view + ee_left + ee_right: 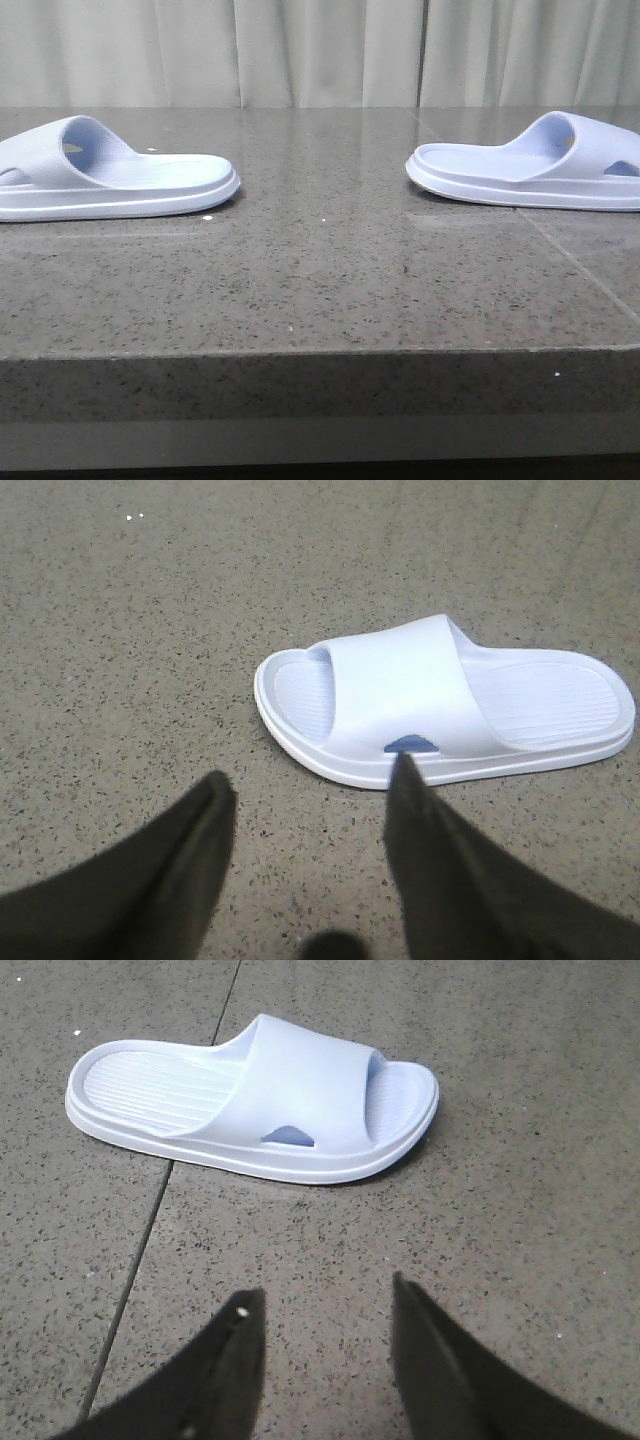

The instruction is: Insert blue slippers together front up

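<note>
1. The left slipper (110, 175) lies flat on its sole on the grey speckled table (320, 290), at the left side in the front view. The picture edge cuts off its strap end, so the toe is hidden there.
2. The right slipper (535, 165) also lies flat on its sole, at the right side and well apart from the other one. Its far end is cut off by the picture edge too.
3. The 2 heel ends point toward each other across the bare middle of the table.
4. The left gripper (310, 780) has its 2 dark fingers spread wide and holds nothing. The slipper (440, 695) lies just ahead of the fingertips. One fingertip (405, 775) overlaps the slipper's side edge near the oval hole, but whether it touches cannot be told.
5. The right gripper (325, 1295) is also spread wide and empty. Its slipper (260, 1095) lies ahead of the fingertips, clearly apart from them.
6. A thin seam (140, 1250) in the table runs under the heel part of this slipper.
7. In the front view no arm or gripper is seen. Pale curtains (320, 50) hang behind the table.
</note>
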Action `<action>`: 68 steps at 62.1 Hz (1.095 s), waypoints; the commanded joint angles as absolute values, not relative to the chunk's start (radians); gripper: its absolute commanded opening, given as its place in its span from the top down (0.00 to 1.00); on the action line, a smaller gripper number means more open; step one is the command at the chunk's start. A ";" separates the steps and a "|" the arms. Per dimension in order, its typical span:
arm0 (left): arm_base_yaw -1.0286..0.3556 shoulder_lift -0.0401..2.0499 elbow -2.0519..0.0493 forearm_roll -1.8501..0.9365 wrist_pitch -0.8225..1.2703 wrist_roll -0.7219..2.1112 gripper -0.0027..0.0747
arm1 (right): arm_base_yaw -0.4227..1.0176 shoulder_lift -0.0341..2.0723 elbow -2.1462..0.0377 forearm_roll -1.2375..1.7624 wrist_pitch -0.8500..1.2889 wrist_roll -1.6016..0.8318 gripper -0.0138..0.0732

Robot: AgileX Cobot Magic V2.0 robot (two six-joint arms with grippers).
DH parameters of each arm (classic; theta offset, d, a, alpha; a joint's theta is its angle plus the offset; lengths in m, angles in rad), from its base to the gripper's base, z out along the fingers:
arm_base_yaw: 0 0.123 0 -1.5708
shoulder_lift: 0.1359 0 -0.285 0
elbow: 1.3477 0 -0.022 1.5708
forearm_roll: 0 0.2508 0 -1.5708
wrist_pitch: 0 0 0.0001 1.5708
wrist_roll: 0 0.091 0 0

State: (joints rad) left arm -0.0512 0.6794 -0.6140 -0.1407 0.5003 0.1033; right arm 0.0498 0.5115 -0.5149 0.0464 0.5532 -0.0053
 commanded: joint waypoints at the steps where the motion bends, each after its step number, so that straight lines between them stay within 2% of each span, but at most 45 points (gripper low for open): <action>1: -0.057 0.682 -0.651 -0.156 0.421 0.098 0.26 | 0.045 0.521 -0.551 0.037 0.488 -0.008 0.27; 14: -0.057 0.735 -0.732 -0.110 0.554 0.098 0.33 | 0.045 0.521 -0.551 0.037 0.488 -0.008 0.26; 22: -0.052 0.867 -0.852 -0.087 0.673 0.094 0.35 | 0.045 0.521 -0.551 0.037 0.488 -0.008 0.26; 31: 0.038 1.027 -0.966 -0.126 0.776 0.111 0.35 | 0.045 0.521 -0.551 0.037 0.488 -0.008 0.26; 49: 0.300 1.252 -1.078 -0.635 0.875 0.494 0.35 | 0.045 0.521 -0.551 0.037 0.487 -0.008 0.26; 55: 0.333 1.329 -1.092 -0.771 0.905 0.583 0.35 | 0.045 0.521 -0.551 0.037 0.487 -0.008 0.26; 68: 0.335 1.466 -1.143 -0.814 0.921 0.601 0.35 | 0.045 0.521 -0.551 0.037 0.487 -0.008 0.26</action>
